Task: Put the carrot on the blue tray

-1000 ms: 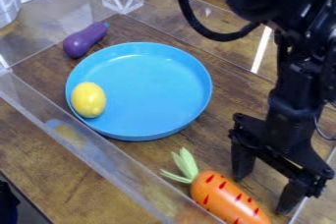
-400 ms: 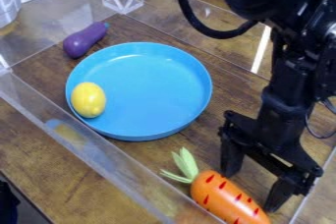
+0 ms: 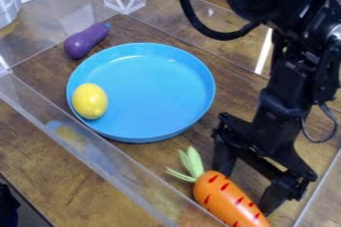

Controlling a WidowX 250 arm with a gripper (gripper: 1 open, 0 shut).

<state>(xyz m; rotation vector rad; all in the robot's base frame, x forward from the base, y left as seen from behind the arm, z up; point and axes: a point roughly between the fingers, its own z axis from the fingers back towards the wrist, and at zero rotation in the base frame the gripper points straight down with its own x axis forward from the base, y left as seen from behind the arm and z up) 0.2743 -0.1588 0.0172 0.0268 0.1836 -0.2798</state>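
carrot [image 3: 228, 198]: glossy orange, dark grooves, green top, lying on desk [image 3: 240, 62] | gripper [image 3: 260, 179]: jaws apart beside it

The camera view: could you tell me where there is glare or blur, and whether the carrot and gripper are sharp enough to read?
In the camera view, the clear plastic wall along the near edge catches pale glare; the lemon and carrot show small glossy highlights. The blue tray is evenly lit. The gripper is slightly soft, yet its open jaws read clearly beside the carrot.
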